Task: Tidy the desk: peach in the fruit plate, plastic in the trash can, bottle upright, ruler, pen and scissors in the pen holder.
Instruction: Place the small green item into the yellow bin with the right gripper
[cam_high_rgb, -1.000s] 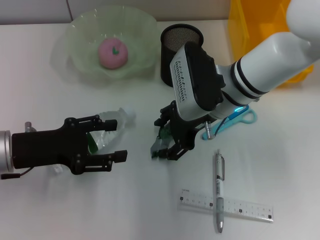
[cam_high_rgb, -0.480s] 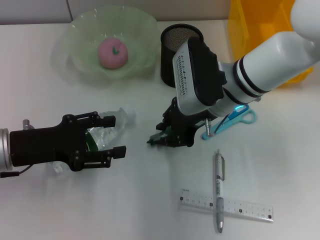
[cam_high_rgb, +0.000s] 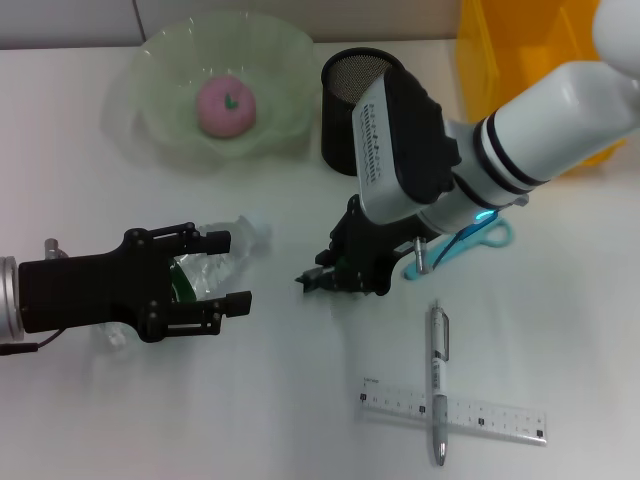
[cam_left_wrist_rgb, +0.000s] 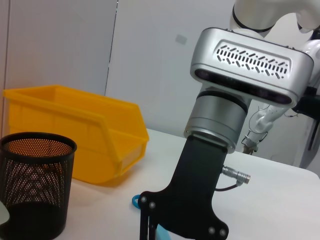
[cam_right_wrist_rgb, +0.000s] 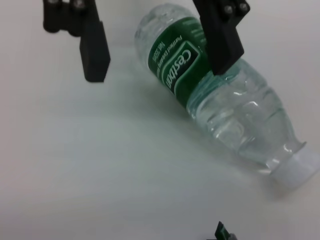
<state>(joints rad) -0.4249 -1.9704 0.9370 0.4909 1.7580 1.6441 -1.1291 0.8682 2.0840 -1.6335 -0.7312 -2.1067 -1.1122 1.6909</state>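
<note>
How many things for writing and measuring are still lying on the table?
2: a pen and a clear ruler, crossed over each other on the table near the robot's right side. The arms may hide others.

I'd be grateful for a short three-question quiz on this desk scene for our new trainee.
1. True or false: the bottle stands upright.
2. Where is the peach? A) on the bare desk B) in the fruit plate C) in the pen holder
3. Which item lies across the ruler?

Key: 1. False: it lies on its side, with the open left gripper over it. 2. B. 3. The pen.
</note>
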